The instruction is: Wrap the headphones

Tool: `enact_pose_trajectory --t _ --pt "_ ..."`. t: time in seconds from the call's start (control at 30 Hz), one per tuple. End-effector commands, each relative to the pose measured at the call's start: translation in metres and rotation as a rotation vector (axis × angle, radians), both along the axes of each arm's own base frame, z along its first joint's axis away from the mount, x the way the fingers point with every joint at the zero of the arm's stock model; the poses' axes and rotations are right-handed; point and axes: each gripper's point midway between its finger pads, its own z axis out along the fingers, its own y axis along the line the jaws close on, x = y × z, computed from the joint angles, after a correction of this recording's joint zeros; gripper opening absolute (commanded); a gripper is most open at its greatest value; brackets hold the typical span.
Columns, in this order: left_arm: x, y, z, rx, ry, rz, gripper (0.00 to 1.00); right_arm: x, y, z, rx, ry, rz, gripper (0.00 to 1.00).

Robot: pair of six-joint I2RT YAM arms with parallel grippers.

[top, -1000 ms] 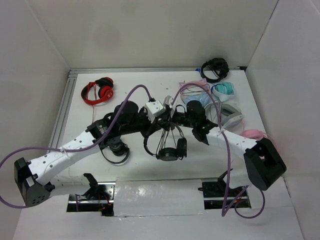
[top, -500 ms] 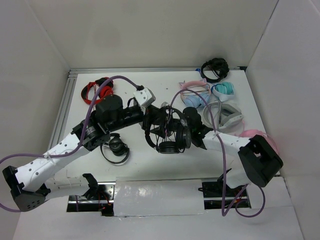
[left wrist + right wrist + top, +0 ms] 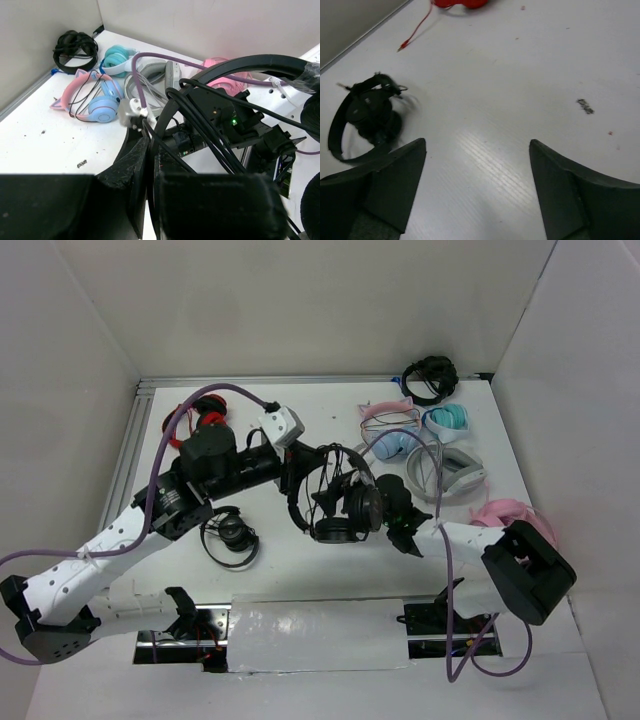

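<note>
The headphones [image 3: 335, 502] are over the centre of the worktop [image 3: 280, 575], pinched by the left gripper [image 3: 298, 482]. Its jaws are narrow on the thin band, and the grip sits at the band's 9 o'clock side. The long axis runs 12 to 6 in the top view: the wire-like arch curves toward 12, and the round matte earcups hang toward 6. Slack black cable strands run down between arch and cups. The jack end is lost in that tangle, and the cups hang clear of the worktop.

The right gripper [image 3: 477, 145] is beneath the headphones, jaws spread wide and holding nothing. It faces bare white board.

Further out, a small black pair [image 3: 230, 535] lies at 8 o'clock. A glossy red pair [image 3: 205, 415] sits at 10, partly hidden by the left arm. At 1 to 2 o'clock a pink-and-blue cat-ear pair [image 3: 385, 432] lies among other headsets.
</note>
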Motion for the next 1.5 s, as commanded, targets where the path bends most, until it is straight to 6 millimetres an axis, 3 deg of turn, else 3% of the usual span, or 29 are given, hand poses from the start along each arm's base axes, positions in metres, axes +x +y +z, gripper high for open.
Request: enact_pose_trajectory --t 0.0,0.17,0.23,0.27,0.3,0.33,0.4,0.63,0.67,0.73,0.87,0.97,1.0,1.13,1.17,1.27,1.3,1.47 --pt "-0.010 0.007 0.049 -0.107 -0.067 -0.008 0.00 0.027 -0.032 0.036 0.136 -0.036 -0.263 0.93" --pt "-0.007 0.006 0.045 -0.089 -0.047 0.002 0.00 0.028 -0.060 0.048 0.170 -0.050 -0.354 1.00" --pt "-0.004 0.005 0.042 -0.082 -0.038 0.016 0.00 0.014 -0.063 0.035 0.161 -0.059 -0.304 1.00" --pt "-0.002 0.004 0.042 -0.079 -0.037 0.021 0.00 0.008 -0.066 0.049 0.206 -0.111 -0.287 1.00" --pt "0.001 0.004 0.041 -0.075 -0.035 0.034 0.00 -0.004 -0.071 0.034 0.183 -0.122 -0.266 1.00" --pt "0.004 0.003 0.041 -0.071 -0.030 0.042 0.00 -0.013 -0.072 0.051 0.236 -0.182 -0.235 1.00" --pt "0.008 0.001 0.040 -0.067 -0.023 0.052 0.00 -0.027 -0.080 0.044 0.235 -0.201 -0.219 1.00" --pt "0.008 -0.004 0.043 -0.064 -0.010 0.043 0.00 -0.085 -0.072 0.044 0.233 -0.312 -0.008 1.00" --pt "0.009 -0.004 0.042 -0.062 -0.007 0.045 0.00 -0.091 -0.073 0.060 0.267 -0.362 0.009 1.00" --pt "0.007 -0.006 0.042 -0.063 -0.002 0.036 0.00 -0.104 -0.067 0.064 0.262 -0.401 0.071 1.00" --pt "0.009 -0.008 0.039 -0.057 0.011 0.041 0.00 -0.114 -0.059 0.074 0.251 -0.447 0.118 1.00" --pt "0.008 -0.010 0.040 -0.060 0.011 0.033 0.00 -0.112 -0.051 0.084 0.244 -0.473 0.133 1.00" --pt "0.008 -0.010 0.041 -0.064 0.009 0.032 0.00 -0.108 -0.046 0.081 0.228 -0.467 0.140 1.00" --pt "0.004 -0.012 0.044 -0.069 0.010 0.010 0.00 -0.089 -0.027 0.097 0.225 -0.483 0.136 1.00" --pt "0.002 -0.012 0.045 -0.069 0.013 0.006 0.00 -0.084 -0.024 0.112 0.236 -0.535 0.126 1.00" --pt "0.001 -0.011 0.046 -0.070 0.014 0.007 0.00 -0.068 -0.013 0.115 0.237 -0.548 0.103 1.00" --pt "0.002 -0.011 0.046 -0.067 0.016 0.012 0.00 -0.061 -0.008 0.106 0.217 -0.532 0.101 1.00" --pt "-0.002 -0.009 0.047 -0.070 0.012 0.006 0.00 -0.044 0.006 0.116 0.229 -0.540 0.089 0.98"
